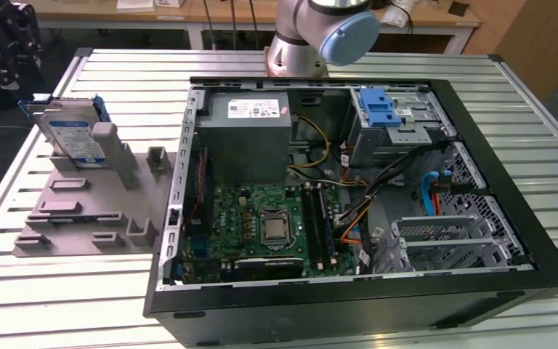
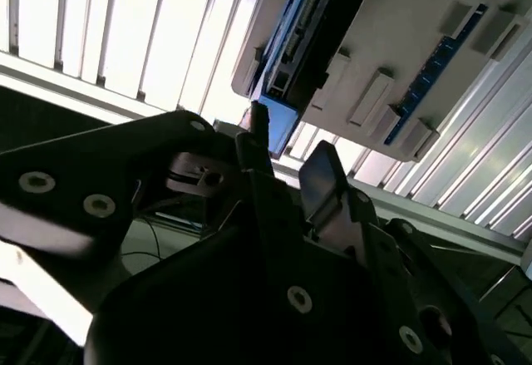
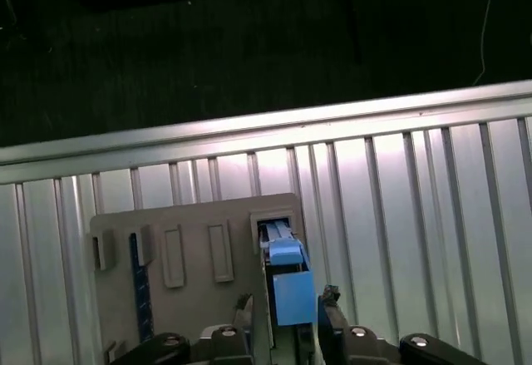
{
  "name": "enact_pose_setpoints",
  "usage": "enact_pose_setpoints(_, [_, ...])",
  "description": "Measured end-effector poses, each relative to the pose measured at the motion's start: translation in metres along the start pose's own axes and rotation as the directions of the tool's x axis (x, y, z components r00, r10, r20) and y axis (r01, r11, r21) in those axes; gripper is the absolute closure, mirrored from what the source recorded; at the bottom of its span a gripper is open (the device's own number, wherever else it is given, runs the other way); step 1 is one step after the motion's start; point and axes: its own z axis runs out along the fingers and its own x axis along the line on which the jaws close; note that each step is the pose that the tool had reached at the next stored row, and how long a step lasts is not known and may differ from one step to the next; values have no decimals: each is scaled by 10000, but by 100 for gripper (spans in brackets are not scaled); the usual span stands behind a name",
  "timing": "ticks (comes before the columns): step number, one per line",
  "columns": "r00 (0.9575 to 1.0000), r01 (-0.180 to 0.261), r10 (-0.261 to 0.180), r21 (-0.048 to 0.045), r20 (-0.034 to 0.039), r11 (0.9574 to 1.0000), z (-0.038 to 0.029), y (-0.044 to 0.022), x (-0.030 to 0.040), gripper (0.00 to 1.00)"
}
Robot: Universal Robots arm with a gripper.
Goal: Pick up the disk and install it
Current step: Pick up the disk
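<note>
The claw [image 3: 287, 305] is released: in both wrist views its two dark fingers [image 2: 320, 174] stand apart with a clear gap between them, and nothing is gripped. It hangs above the disk [image 3: 284, 253], close to it. In the exterior view no finger reaches the disk [image 1: 70, 134].

The disk stands on edge in a slot of the grey holder [image 1: 85, 211], which sits on the slatted counter [image 1: 114, 73]. From the claw, the disk lies straight ahead of the fingertips and in line with the gap. In the first wrist view its blue frame end shows between the two fingers, so the claw looks lined up over it. In the second wrist view the same blue edge [image 2: 278, 120] sits just past the fingertips, with the holder [image 2: 391, 57] beyond.

The open computer case [image 1: 511, 145] is off to one side of the claw, right beside the holder. Inside it is a metal drive cage [image 1: 444, 240] that looks unfilled, though I cannot tell whether that is the disk's intended place.

As for progress, I judge the task to be at its very start. The disk is not yet grasped, not lifted from its slot and not in the case. Only the lining-up over the disk appears done. Both the pick-up and the install remain.
</note>
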Motion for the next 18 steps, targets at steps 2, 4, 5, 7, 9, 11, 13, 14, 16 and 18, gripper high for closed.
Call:
enact_pose_setpoints(2, [10000,89,-89,5,-1,10000,13,16,-19,53])
enact_pose_setpoints(4, [9995,328,-328,4,-3,9995,35,18,-19,48])
enact_pose_setpoints(5, [9989,473,-473,3,-7,9989,53,18,-19,42])
enact_pose_setpoints(7, [9981,621,-621,3,-8,9981,91,20,-18,36])
enact_pose_setpoints(9, [9981,622,-622,3,-9,9981,126,20,-17,36])
enact_pose_setpoints(11, [9981,623,-623,3,-9,9981,163,18,-17,36])
enact_pose_setpoints(13, [9980,626,-626,3,-9,9980,198,21,-15,36])
enact_pose_setpoints(14, [9980,628,-628,2,-10,9980,218,26,-14,36])
enact_pose_setpoints(16, [9980,628,-628,2,-10,9980,254,34,-13,36])
enact_pose_setpoints(18, [9980,628,-628,3,-10,9980,291,41,-12,36])
